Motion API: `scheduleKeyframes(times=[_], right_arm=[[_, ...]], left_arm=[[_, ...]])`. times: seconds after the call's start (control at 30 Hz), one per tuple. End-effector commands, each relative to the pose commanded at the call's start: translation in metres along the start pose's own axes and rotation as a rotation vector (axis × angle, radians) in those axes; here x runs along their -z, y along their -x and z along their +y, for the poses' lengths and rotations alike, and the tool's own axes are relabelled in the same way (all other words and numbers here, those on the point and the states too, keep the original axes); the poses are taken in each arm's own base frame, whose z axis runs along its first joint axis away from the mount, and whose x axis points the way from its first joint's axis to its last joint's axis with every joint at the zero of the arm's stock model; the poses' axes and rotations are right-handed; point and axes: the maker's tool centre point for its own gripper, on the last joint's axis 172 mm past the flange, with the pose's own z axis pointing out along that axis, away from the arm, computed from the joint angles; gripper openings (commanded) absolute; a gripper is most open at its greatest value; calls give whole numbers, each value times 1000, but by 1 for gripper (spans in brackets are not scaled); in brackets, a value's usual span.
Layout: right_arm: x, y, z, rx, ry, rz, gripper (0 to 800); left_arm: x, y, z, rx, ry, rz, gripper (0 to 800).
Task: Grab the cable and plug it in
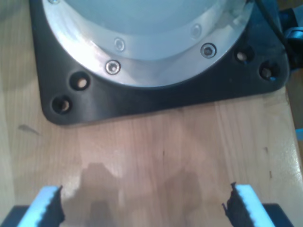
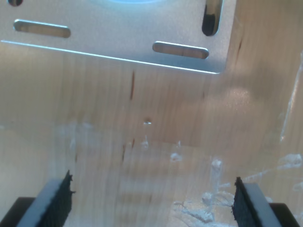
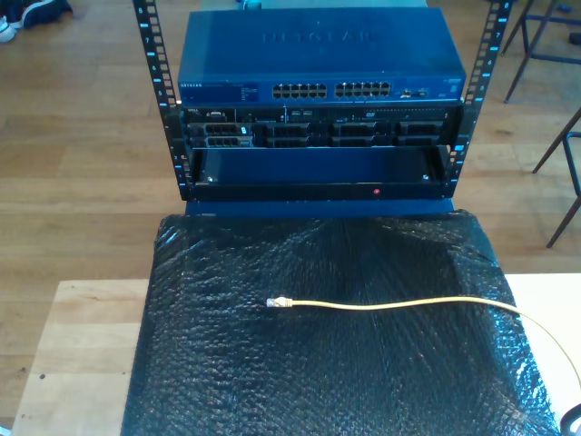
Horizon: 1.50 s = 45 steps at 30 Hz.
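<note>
My first gripper (image 1: 142, 205): jaws apart, nothing between, over pale wooden tabletop (image 1: 161, 151); black square base plate with bolted metal ring (image 1: 156, 71) ahead. My second gripper (image 2: 151, 201): jaws apart over scuffed wood; slotted silver mounting plate (image 2: 118, 42) ahead. Exterior view: long thin yellow network cable (image 3: 399, 304) on black bubble-wrap sheet (image 3: 318, 381), clear plug (image 3: 277, 302) toward 9 o'clock; blue rack-mounted network switch (image 3: 318, 59) at 12 o'clock.

Black mat (image 3: 318, 363) open around cable (image 3: 390, 304) (rack (image 3: 318, 136) behind).
</note>
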Motion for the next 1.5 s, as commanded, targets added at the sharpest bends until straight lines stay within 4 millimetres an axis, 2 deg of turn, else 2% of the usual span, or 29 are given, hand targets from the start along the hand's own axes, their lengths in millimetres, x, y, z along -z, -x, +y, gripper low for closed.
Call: scheduleKeyframes(times=[0.77, 0.93, 1.1, 1.2, 1.4, 1.5], right_arm=[[0, 0, 0, -6, 2, -1, 797], [9, 7, 0, -12, 2, -20, 797], [20, 11, 1, -40, 5, -21, 797], [31, 7, 0, -65, 2, 11, 797], [58, 4, 0, -88, -2, 57, 798], [70, 8, 0, -112, -3, 52, 798]], left_arm=[[0, 0, 0, 0, 0, 0, 800], [0, 0, 0, 2, 0, 2, 800], [16, 6, 1, -2, 5, -10, 800], [25, -1, 0, -1, 2, 25, 800], [57, -12, -4, -4, -4, 94, 800], [68, -18, -5, -3, -6, 118, 800]])
